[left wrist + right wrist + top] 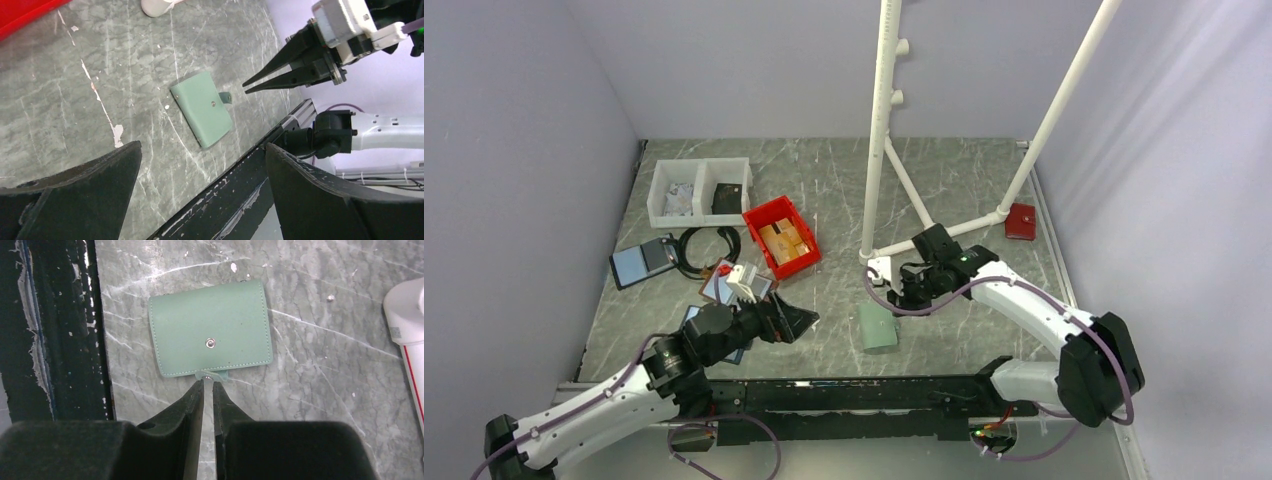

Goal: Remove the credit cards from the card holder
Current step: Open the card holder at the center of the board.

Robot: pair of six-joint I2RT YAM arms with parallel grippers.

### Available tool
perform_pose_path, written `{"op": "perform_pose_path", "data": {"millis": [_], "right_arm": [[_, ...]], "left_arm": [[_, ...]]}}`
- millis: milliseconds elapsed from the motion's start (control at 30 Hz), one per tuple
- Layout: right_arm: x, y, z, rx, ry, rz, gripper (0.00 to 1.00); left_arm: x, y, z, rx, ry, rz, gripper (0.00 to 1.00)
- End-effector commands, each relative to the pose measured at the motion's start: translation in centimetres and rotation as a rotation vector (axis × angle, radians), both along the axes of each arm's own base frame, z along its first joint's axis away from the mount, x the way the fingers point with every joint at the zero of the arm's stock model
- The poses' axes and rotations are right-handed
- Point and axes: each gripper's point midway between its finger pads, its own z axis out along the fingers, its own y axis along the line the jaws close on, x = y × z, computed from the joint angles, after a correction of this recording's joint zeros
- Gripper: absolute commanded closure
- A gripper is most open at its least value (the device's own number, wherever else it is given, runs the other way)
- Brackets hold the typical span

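The card holder [879, 327] lies shut and flat on the marble table near the front edge. It is a teal-green wallet with a metal snap and a small tab [214, 375] on one side. It also shows in the left wrist view [202, 107] and the right wrist view [210, 327]. No credit cards show; the shut holder hides its inside. My right gripper [208, 381] hovers just beside the tab with only a narrow gap between its jaws, holding nothing. My left gripper [802, 320] is wide open and empty, to the left of the holder.
A red bin [781, 237] and a white two-part tray [699, 190] stand at the back left, with other folders [641, 262] and a black cable [709, 250] near them. A white pipe frame [879, 150] rises behind the right arm. A black rail [55, 330] runs along the front edge.
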Motion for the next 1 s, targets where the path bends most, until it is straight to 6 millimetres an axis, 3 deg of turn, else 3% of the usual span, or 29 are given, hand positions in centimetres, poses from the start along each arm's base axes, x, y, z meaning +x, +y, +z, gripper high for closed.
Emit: {"op": "perform_pose_path", "data": {"millis": [0,200,367,500,833,967], "right_arm": [[1.8,1.0,0.3,-0.027,-0.054,-0.033,0.86],[1.6,1.2,-0.7,-0.071,-0.036,-0.018,0.86],[1.4,1.4,-1.4,-0.099,-0.036,-0.002,0.86],[1.4,1.6,-2.2,-0.128,-0.028,0.010,0.86],[0.9,0.6,-3.5,-0.210,-0.005,0.034,0.87],[0.9,0.6,-2.5,-0.182,-0.003,0.024,0.88]], "left_arm": [[-0.4,-0.8,2.1,0.059,-0.094,-0.090,0.01],[-0.7,-3.4,2.0,0.085,-0.162,-0.228,0.02],[-0.9,-5.1,-0.1,0.088,-0.171,-0.298,0.01],[-1.0,-5.6,-1.6,0.109,-0.189,-0.327,0.07],[-2.9,-7.4,-2.3,0.258,-0.463,-0.404,0.07],[-3.9,-8.8,-3.3,0.376,-0.536,-0.436,0.07]]}}
